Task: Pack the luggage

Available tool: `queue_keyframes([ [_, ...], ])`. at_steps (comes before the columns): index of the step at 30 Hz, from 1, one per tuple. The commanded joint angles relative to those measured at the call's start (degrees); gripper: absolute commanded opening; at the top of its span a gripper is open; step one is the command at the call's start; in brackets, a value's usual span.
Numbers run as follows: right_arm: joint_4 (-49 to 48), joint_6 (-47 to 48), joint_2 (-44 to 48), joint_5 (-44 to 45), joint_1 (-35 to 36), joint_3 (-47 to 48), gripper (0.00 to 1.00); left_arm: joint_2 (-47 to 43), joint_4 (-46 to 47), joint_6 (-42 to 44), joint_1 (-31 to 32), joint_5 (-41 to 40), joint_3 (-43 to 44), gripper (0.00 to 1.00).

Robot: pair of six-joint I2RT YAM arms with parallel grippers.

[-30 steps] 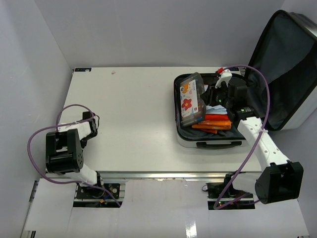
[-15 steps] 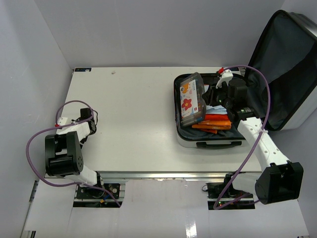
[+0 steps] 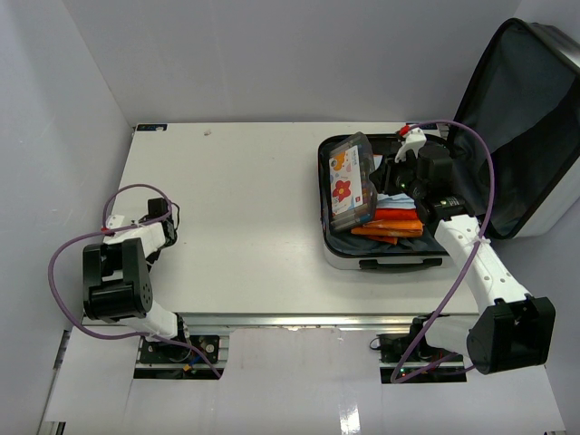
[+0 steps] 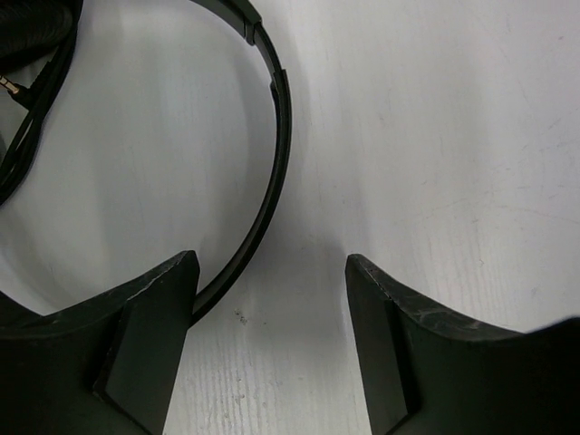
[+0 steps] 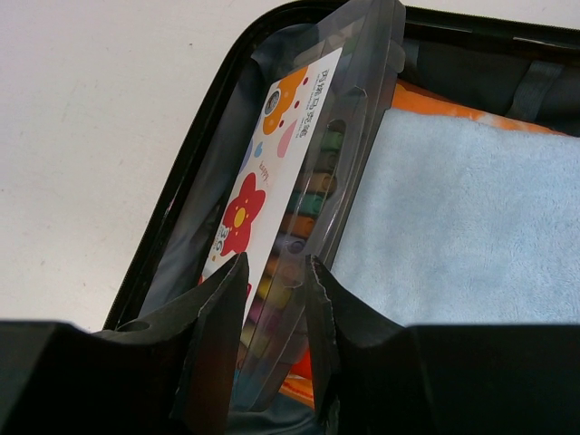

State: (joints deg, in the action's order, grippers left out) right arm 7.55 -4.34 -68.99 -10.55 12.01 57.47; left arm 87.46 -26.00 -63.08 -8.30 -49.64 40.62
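The right gripper (image 5: 276, 272) is part open by the case (image 5: 299, 154) in the stiff luggage (image 3: 390, 264), likely best gripped at its rim, while the left gripper (image 4: 270, 263) is gaping, jaws apart.

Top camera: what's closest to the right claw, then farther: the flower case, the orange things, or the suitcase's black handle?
1. Flat grey see-through case with red flower, leaning beside the right claw.
2. Orange folded things, lying inside the open black-rimmed suitcase.
3. Black suitcase handle, on its near rim.
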Motion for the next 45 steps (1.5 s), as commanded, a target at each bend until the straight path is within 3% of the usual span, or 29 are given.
queue_keyframes([
  [1,-1.6,-0.1,0.3,-0.7,-0.1,-0.1,0.38,2.1,-2.8,-2.3,-0.6,-0.7,0.1,0.75],
  [4,-1.7,-0.1,0.6,-0.5,-0.1,-0.3,0.38,2.4,-2.9,-2.7,-0.6,0.5,0.0,0.73],
  [9,-1.7,0.0,0.9,-0.2,0.0,-0.3,0.39,3.1,-2.7,-2.6,-0.6,1.6,-0.2,0.61],
  [16,-1.7,-0.1,0.8,0.4,-0.1,-0.5,0.39,2.9,0.1,0.1,-0.6,3.8,-0.3,0.20],
  [18,-1.6,-0.1,0.8,0.4,-0.1,-0.5,0.39,3.0,1.2,1.2,-0.2,4.7,-0.2,0.02],
  [23,-1.6,-0.2,1.6,0.8,-0.1,-0.4,0.39,3.3,2.0,3.1,4.1,3.8,1.4,0.00],
  [28,-1.1,-0.6,2.4,1.6,-0.1,-0.5,0.40,-0.2,3.7,5.9,12.9,0.6,3.3,0.00],
  [33,-0.1,-1.7,3.5,3.3,0.0,-0.3,0.40,-3.7,14.1,17.0,20.1,10.0,6.2,0.00],
  [39,0.2,-3.5,6.0,1.4,-0.1,-0.7,0.42,-7.9,24.6,23.7,26.4,19.3,5.9,0.00],
  [45,-3.6,-6.9,7.2,-4.5,0.1,-2.4,0.51,-14.1,42.3,29.6,27.9,39.8,-1.1,0.00],
])
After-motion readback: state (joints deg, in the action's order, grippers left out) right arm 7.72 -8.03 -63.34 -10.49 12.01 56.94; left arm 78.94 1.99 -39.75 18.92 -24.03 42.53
